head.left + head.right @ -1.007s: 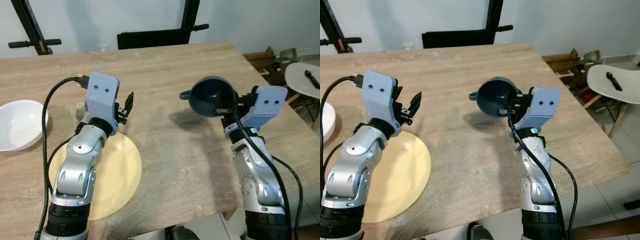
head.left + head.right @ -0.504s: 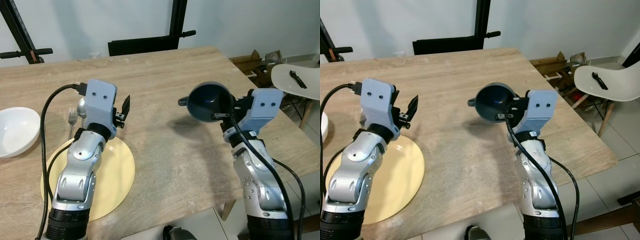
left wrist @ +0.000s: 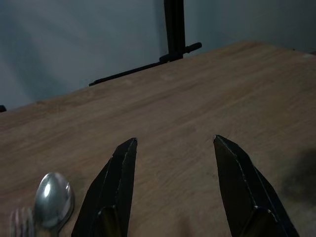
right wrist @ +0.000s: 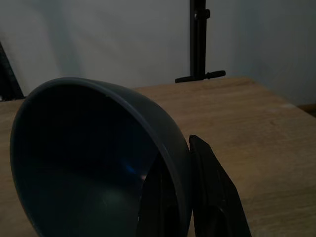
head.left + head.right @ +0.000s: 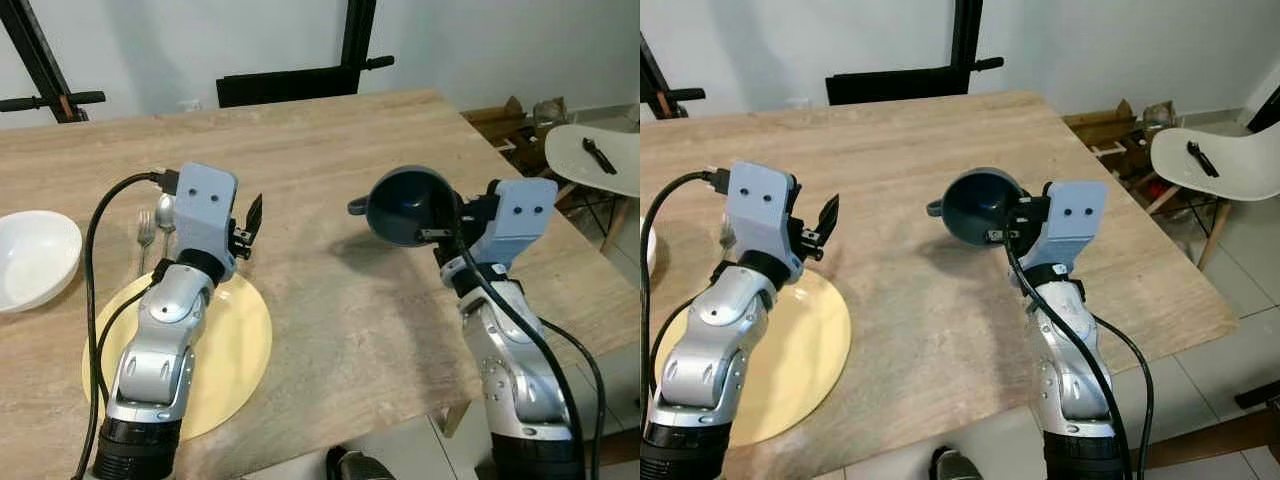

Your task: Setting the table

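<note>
The right claw [image 5: 437,225] holds a dark blue-grey cup [image 5: 405,205] in the air above the desk [image 5: 330,130], over its right half and nearer the right edge than the middle. The cup is tipped on its side, its mouth facing back toward the robot and its small handle pointing toward the desk's left. The right wrist view shows the cup's rim [image 4: 168,143] pinched between the two black fingers [image 4: 212,187], one inside the cup and one outside, so the claw is clamped on the rim.

The left claw [image 5: 247,222] hangs above the desk just past the far edge of a yellow plate [image 5: 235,345], which lies flat near the desk's near edge on the left. In the left wrist view its fingers [image 3: 116,190] stand well apart with only bare wood between them.

A spoon [image 5: 164,212] and a fork [image 5: 145,235] lie side by side just beyond the plate, toward the left edge. A white bowl [image 5: 30,257] sits upright on the desk's left side, apart from the plate.
</note>
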You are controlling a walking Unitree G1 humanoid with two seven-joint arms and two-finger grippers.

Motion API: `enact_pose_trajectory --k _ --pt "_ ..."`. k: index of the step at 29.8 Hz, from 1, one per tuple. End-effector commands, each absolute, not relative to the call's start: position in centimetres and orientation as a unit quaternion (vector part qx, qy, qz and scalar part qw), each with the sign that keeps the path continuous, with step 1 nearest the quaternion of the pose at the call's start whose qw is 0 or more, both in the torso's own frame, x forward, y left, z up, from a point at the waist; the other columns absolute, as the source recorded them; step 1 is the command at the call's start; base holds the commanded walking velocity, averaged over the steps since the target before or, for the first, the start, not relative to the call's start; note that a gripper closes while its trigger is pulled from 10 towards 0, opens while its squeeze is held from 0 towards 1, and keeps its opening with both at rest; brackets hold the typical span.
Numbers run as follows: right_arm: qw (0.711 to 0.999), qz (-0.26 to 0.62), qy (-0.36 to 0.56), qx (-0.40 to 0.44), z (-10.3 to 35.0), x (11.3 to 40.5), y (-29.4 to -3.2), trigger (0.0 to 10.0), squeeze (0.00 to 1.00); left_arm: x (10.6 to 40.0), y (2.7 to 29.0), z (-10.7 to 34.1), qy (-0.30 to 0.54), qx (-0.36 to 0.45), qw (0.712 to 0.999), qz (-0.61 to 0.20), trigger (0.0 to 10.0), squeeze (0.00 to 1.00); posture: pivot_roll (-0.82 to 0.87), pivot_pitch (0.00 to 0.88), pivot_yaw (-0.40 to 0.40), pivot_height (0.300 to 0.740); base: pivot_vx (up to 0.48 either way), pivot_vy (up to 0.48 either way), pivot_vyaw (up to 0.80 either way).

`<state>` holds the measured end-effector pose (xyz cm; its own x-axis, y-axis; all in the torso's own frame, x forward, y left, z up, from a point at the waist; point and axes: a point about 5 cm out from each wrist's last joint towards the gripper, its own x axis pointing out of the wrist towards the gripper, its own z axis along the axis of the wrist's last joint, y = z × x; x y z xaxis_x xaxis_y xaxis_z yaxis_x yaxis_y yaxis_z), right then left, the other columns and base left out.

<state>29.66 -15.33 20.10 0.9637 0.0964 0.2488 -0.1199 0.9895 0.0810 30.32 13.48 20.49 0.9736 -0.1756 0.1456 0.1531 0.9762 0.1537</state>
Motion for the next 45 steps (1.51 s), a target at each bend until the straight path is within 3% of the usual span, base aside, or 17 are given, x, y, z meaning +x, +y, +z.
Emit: enact_pose_trajectory --k 1,45 --pt "0.990 0.054 -0.121 0.046 20.00 29.37 -15.43 10.0 0.00 30.27 13.37 19.99 -0.072 0.071 0.991 -0.086 10.0 0.00 -0.14 0.023 0.019 0.740 -0.349 0.000 0.00" --pt "0.991 0.049 -0.116 0.041 19.57 29.23 -15.55 10.0 0.00 30.31 13.08 20.07 -0.074 0.070 0.990 -0.096 10.0 0.00 -0.15 0.031 0.031 0.740 -0.378 0.000 0.00"
